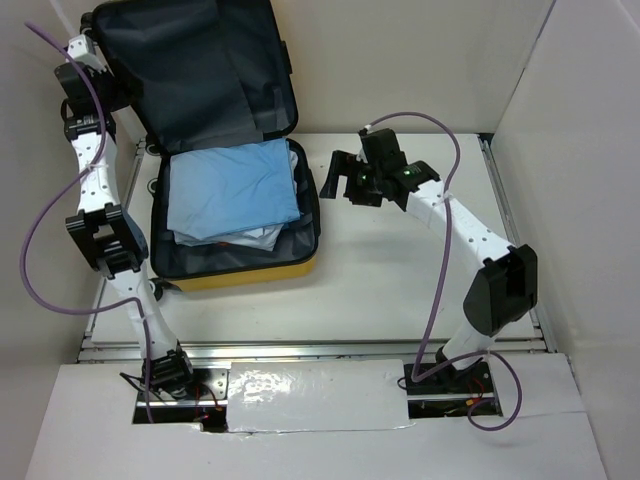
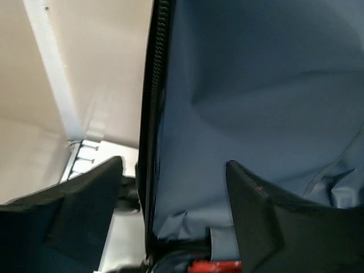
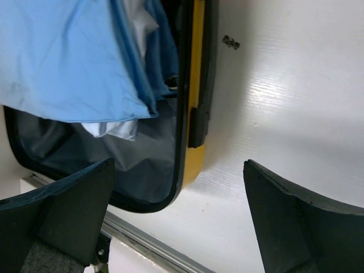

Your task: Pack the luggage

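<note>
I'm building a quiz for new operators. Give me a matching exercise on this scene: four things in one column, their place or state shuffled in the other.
Things
1. left gripper
2. right gripper
3. light blue cloth
4. lid

Places or states
A. folded, lying in the luggage
B. raised, grey lining showing
C. open, over the table right of the luggage
D. open, astride the lid's edge

Pairs: 1-D, 2-C, 3-A, 4-B
</note>
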Robot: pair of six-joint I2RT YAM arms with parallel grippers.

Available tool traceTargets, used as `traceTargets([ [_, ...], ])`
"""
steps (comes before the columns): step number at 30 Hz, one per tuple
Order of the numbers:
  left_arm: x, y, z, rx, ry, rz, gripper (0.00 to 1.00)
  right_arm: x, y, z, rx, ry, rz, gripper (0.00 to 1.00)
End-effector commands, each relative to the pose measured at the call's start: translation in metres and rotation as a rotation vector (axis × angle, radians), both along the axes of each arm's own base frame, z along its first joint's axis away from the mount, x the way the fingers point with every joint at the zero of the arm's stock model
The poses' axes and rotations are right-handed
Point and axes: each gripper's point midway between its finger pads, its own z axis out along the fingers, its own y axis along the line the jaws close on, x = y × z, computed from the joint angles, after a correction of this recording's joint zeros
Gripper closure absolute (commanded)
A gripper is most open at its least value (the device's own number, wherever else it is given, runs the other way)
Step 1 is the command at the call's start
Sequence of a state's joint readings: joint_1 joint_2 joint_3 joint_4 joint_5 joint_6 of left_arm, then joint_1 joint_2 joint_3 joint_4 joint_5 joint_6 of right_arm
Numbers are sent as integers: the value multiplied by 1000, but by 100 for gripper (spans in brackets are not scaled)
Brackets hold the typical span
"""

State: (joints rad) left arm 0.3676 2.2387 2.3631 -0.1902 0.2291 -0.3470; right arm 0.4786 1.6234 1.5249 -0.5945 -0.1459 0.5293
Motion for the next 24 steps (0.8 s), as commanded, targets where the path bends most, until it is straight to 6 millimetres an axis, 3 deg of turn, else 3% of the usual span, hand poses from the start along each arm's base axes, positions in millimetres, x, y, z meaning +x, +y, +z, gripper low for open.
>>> traceTargets([
  [1, 10, 10, 39, 24, -158, -16, 22, 4, -1, 3, -4, 10, 11, 0],
  [3, 16, 15, 34, 7, -173, -27, 36, 2, -1, 0, -9, 24, 15, 0],
  [4, 16, 15, 38, 12, -185, -33, 55, 3, -2, -1, -15, 25, 11, 0],
  [7, 13, 9, 51, 41, -225, -44, 87, 0, -7, -9, -34, 39, -3, 0],
  [9, 4, 1, 60, 63, -239, -60, 100, -1, -9, -15, -39, 52, -8, 0],
  [10, 3, -1, 45, 61, -212, -63, 100, -1, -9, -16, -40, 56, -11, 0],
  [11, -7, -6, 66, 97, -243, -64, 100, -1, -9, -17, -40, 56, -11, 0],
  [12, -11, -9, 71, 113, -256, -64, 100, -2, -8, -15, -34, 53, -11, 0],
  [15, -29, -16, 76, 130, -243, -68, 100, -4, -8, -12, -31, 40, -16, 0],
  [16, -30, -17, 61, 128, -227, -73, 100, -6, -9, -12, -32, 38, -19, 1],
  [17, -41, -23, 74, 152, -251, -84, 100, -6, -9, -11, -36, 32, -23, 1],
  [21, -61, -32, 68, 155, -242, -102, 100, -16, -15, -1, -33, 2, -40, 0],
  [24, -76, -42, 77, 168, -260, -136, 100, -26, -19, 0, -34, -10, -53, 0],
])
